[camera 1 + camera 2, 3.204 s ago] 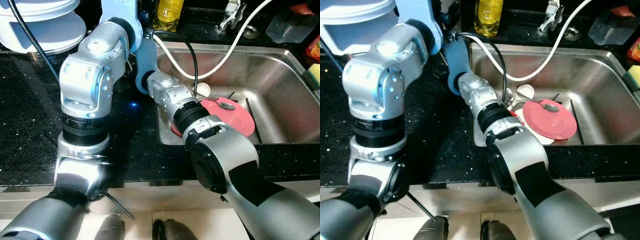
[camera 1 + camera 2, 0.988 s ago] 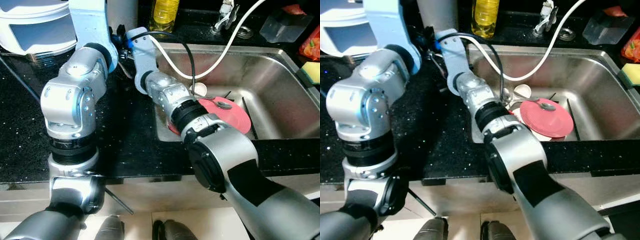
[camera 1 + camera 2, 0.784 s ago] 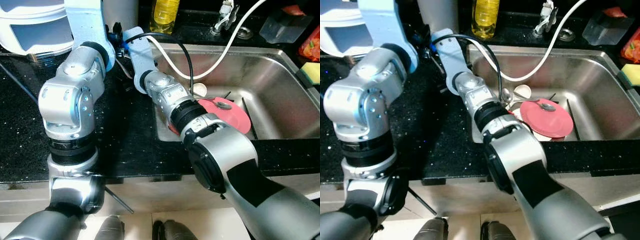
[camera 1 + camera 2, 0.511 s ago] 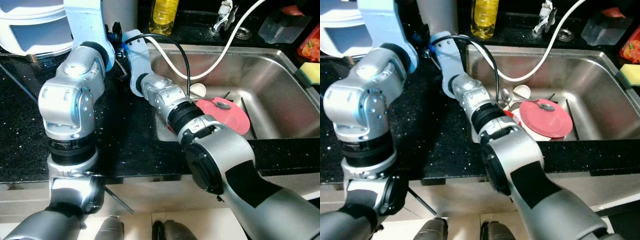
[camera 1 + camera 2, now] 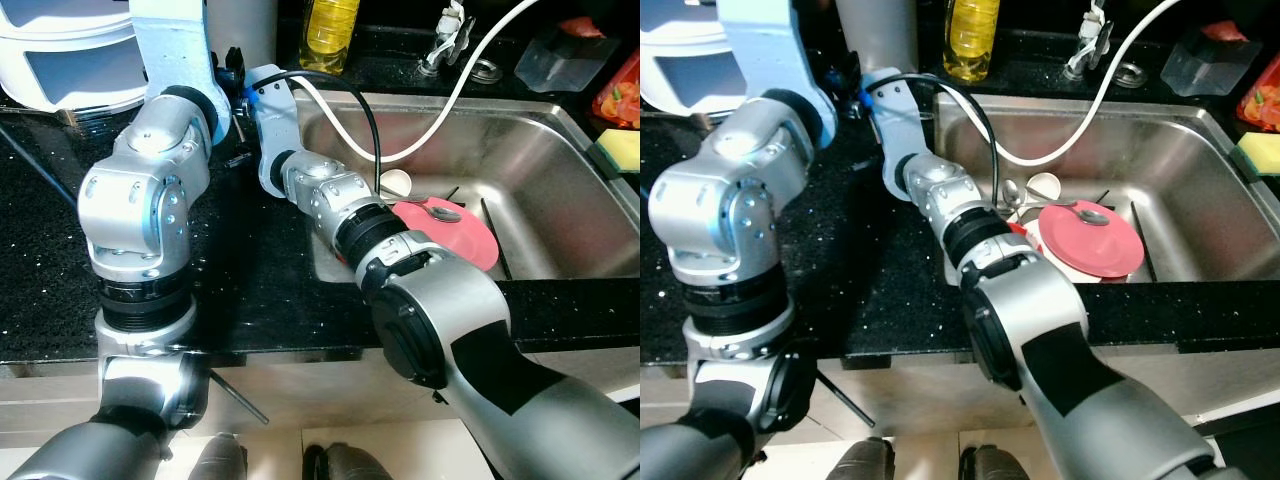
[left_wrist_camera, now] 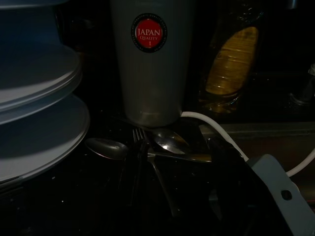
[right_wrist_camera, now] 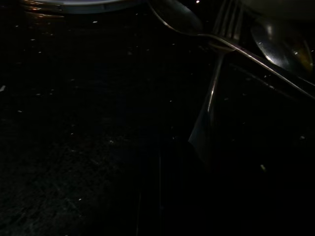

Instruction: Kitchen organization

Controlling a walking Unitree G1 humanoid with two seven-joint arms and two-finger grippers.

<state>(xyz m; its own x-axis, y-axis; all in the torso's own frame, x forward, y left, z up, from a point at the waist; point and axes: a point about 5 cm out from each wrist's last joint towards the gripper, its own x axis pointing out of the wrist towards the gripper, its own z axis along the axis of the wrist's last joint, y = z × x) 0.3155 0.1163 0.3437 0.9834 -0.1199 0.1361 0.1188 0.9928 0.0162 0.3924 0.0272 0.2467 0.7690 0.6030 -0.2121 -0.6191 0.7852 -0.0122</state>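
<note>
Change: right arm's pale-blue wrist had shifted toward 9 o'clock, off the sink's edge and over the black counter [image 5: 40, 250], while the left forearm had shifted toward 8 o'clock.
White appliance [image 5: 70, 50]: stood at 10 o'clock on the counter, its rounded white tiers stacked.
Left gripper [image 5: 236, 62]: was at 11 o'clock, just beside the steel tumbler; whether it was wide or narrow could not be told.
Steel tumbler [image 6: 152, 64]: stood upright at the back of the counter, with a red round sticker reading JAPAN QUALITY.
Cutlery: two counter spoons [image 6: 106, 147] and a fork [image 6: 139, 137] lay together on the counter at the tumbler's foot, handles crossing, between the appliance and the sink.
Right gripper [image 5: 240, 152]: was low over the counter at 11 o'clock, near the cutlery; its wrist view was very dark and its opening could not be told.
Yellow bottle [image 5: 330, 30]: stood at 12 o'clock behind the sink, just right of the tumbler.
Sink [image 5: 560, 150]: steel basin from 1 to 3 o'clock.
White hose [image 5: 450, 100]: looped from the top edge down across the basin toward the right wrist.
White cup [image 5: 1045, 186]: lay in the basin, touching the pink plate's rim.
Pink plate [image 5: 465, 235]: lay at the basin's near side, with a plate spoon [image 5: 440, 211] resting on it.
Clear container [image 5: 560, 55]: sat at 2 o'clock behind the sink.
Yellow sponge [image 5: 620, 150]: sat at 3 o'clock on the sink's right edge.
</note>
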